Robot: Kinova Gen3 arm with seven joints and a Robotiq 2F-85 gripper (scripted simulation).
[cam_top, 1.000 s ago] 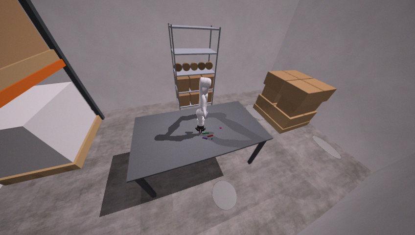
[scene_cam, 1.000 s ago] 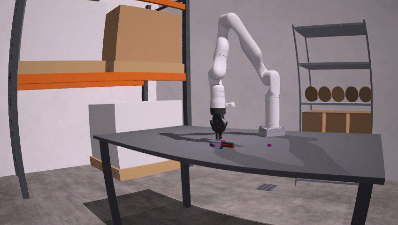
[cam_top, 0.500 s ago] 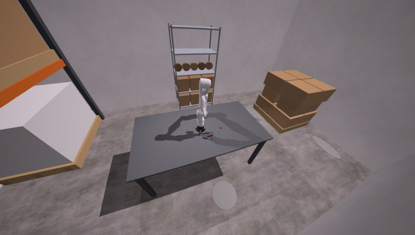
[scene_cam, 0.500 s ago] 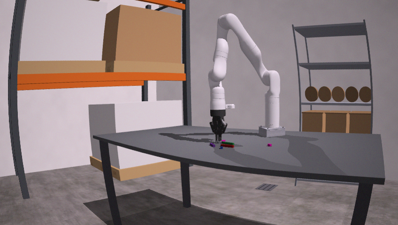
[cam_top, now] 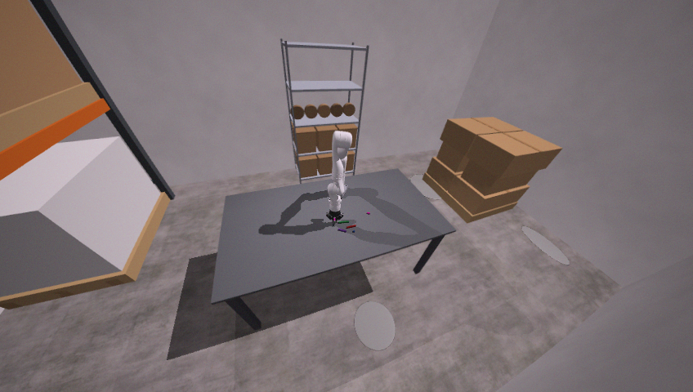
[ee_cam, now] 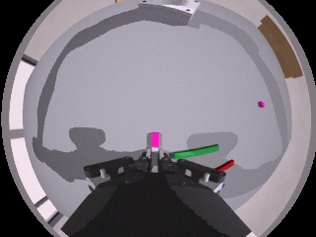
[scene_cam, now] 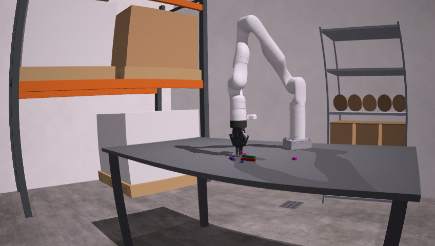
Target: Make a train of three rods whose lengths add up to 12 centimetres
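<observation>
My gripper (cam_top: 333, 223) (scene_cam: 238, 155) (ee_cam: 154, 155) points down and looks shut on a grey rod (cam_top: 334, 219) (scene_cam: 244, 154) (ee_cam: 155, 139), which shows at the fingertips, low over the table; its exact height is hard to tell. A small magenta rod lies just beyond the fingertips. A green rod (cam_top: 343, 221) (scene_cam: 249, 156) (ee_cam: 197, 151) lies just right of the fingertips in the wrist view. A red rod (cam_top: 350, 226) (scene_cam: 248, 159) (ee_cam: 225, 166) lies beyond it, partly hidden by the gripper. A blue rod (cam_top: 353, 231) (scene_cam: 241, 161) (ee_cam: 223, 186) and a purple rod (cam_top: 342, 229) (scene_cam: 232, 158) lie nearby; the purple one is hidden in the wrist view.
A second magenta rod (cam_top: 368, 213) (scene_cam: 294, 158) (ee_cam: 262, 104) lies alone, well to the right. The arm's base (scene_cam: 297, 143) (ee_cam: 170, 10) stands on the dark grey table (cam_top: 272, 257) (scene_cam: 366, 158). Shadows of the arm cross the table top.
</observation>
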